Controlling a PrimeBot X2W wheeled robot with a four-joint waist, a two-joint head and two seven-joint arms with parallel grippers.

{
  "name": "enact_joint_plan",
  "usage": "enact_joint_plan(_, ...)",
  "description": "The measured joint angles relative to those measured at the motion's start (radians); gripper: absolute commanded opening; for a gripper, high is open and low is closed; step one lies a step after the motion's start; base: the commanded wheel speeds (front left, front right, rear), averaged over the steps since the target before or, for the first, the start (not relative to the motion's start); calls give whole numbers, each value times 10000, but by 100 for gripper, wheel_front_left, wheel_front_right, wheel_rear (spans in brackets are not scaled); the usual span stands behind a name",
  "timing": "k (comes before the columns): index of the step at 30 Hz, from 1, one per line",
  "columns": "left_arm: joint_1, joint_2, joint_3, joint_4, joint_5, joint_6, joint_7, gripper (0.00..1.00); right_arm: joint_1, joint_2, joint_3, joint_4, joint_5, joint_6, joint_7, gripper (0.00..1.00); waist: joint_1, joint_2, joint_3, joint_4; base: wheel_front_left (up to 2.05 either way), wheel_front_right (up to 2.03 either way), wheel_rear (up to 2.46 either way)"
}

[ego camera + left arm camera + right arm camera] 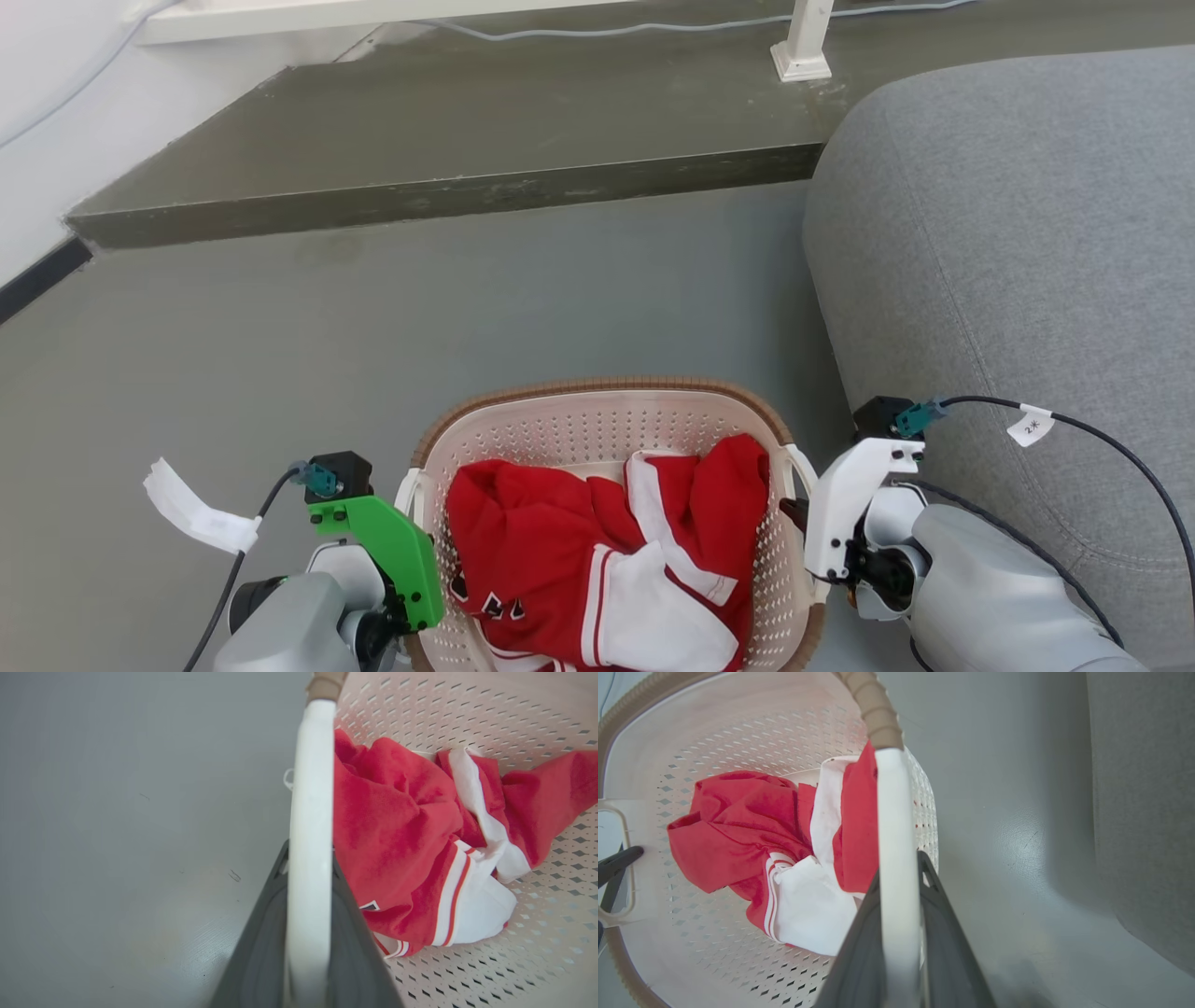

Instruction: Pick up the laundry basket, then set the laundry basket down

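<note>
Clamped with the left hand (309,868) on one white handle (310,765) of the laundry basket (597,415), with the right hand (900,872) on the other. Held between them over the floor (280,327), beside the sofa (1008,233), red-and-white clothes (560,523) inside.

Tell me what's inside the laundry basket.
A crumpled red and white garment lies in the laundry basket. It covers much of the bottom; anything beneath it is hidden.

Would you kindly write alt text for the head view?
A cream-white perforated plastic laundry basket with a brown woven-look rim holds a red-and-white garment; the left gripper and right gripper sit at its white side handles, beside a grey sofa.
</note>
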Motion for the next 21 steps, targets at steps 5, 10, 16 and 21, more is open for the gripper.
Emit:
enact_joint_plan(5, -28, 15, 40, -10, -4, 0, -65, 0, -37, -36, 42, -104, 0, 0, -13, 0, 0, 0, 257, -2, 0, 0, 0)
enact_joint_plan(10, -321, 0, 59, -23, -2, 75, -410, 0, -313, -117, 42, -207, 0, 0, -186, 0, 0, 0, 735, 6, 0, 0, 0)
enact_joint_plan(16, -827, -13, 144, -86, 48, 209, -961, 0, -785, -245, 29, -387, -2, 0, -481, 0, 0, 0, 1426, 24, 0, 0, 0)
enact_joint_plan(21, -1105, -17, 236, -82, 48, 288, -1325, 0, -1002, -290, -17, -476, 10, 0, -765, 0, 1, 0, 2044, 29, 0, 0, 0)
